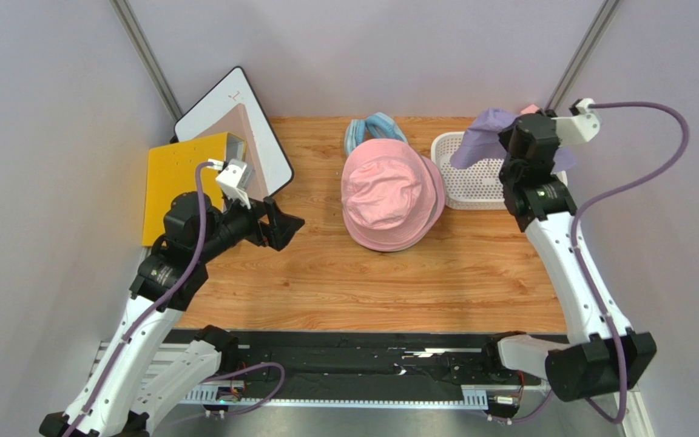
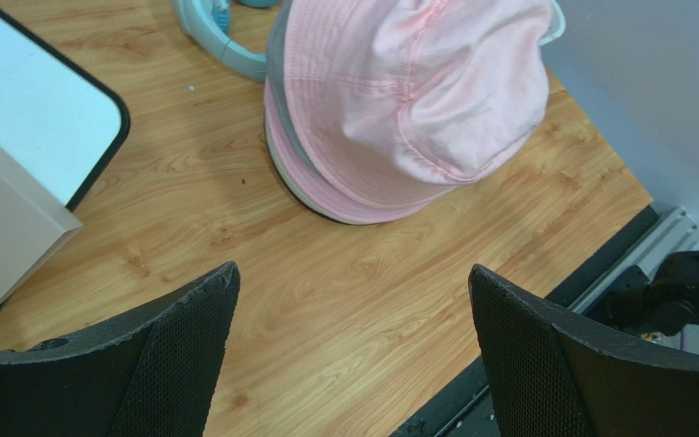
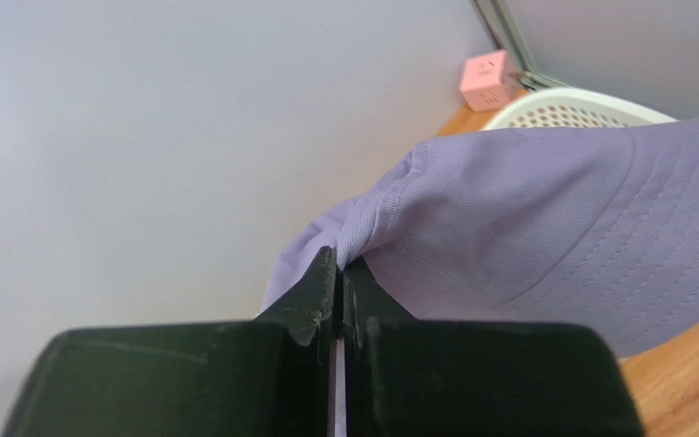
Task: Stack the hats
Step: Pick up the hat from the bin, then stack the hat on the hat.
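Above wooden table (image 1: 326, 282), pinched lavender hat (image 3: 554, 218) tight in right gripper (image 3: 338, 269) over white basket (image 1: 468, 187); held left gripper (image 2: 353, 273) spread wide, facing pink hat (image 1: 390, 196).

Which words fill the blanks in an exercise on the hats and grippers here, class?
The right gripper, its jaws ____, pinches the crown of the soft lavender fabric bucket hat.
The left gripper stands open over the wooden table and holds ____.
The soft fabric bucket hat at the table's middle is coloured ____.
Missing words: shut; nothing; pink.
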You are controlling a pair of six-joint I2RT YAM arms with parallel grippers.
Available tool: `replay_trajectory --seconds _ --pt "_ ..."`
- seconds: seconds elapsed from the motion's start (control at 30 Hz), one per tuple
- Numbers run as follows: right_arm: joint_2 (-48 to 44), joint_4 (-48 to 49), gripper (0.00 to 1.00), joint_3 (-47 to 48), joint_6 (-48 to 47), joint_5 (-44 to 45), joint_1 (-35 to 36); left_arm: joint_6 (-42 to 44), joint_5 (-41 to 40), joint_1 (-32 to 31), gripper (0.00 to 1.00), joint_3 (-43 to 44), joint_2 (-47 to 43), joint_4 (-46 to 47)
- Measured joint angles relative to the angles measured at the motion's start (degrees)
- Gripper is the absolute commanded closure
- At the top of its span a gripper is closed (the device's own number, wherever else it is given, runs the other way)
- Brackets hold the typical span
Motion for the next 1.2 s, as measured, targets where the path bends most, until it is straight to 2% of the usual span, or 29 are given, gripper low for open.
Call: replay_trajectory --seconds 0.2,0.33,0.47,0.6,0.7,0.93,1.2 --pt "-9.20 -2.08 1.00 3.19 -1.36 -7.85 0.61 -2.43 5.79 -1.70 0.04 -1.22 0.02 5.40" --pt "-11.72 -3.82 1.00 5.42 -1.31 -14.86 1.90 -3.58 4.83 -11.21 0.04 -1.33 0.22 8.66" --pt "-11.80 -3.93 1.00 6.34 -1.33 -26.38 2.21 -5.99 3.65 -18.93 0.04 -1.84 1.55 13.33" --pt "-10.58 -4.55 1.00 8.28 -0.83 -40.19 2.73 -10.97 4.20 -20.20 0.03 -6.01 2.89 22.10" --pt "-10.45 -4.87 1.00 9.77 0.02 -46.58 4.09 -12.09 3.67 -22.18 0.03 -7.43 5.68 25.14" --pt "-10.97 -0.31 1.00 11.23 3.56 -61.18 4.98 -15.26 4.28 -24.13 0.01 -7.15 11.39 31.17" --pt "-10.93 8.70 1.00 10.64 9.88 -73.16 6.36 -22.95 9.84 -24.13 0.00 -9.35 11.58 46.01"
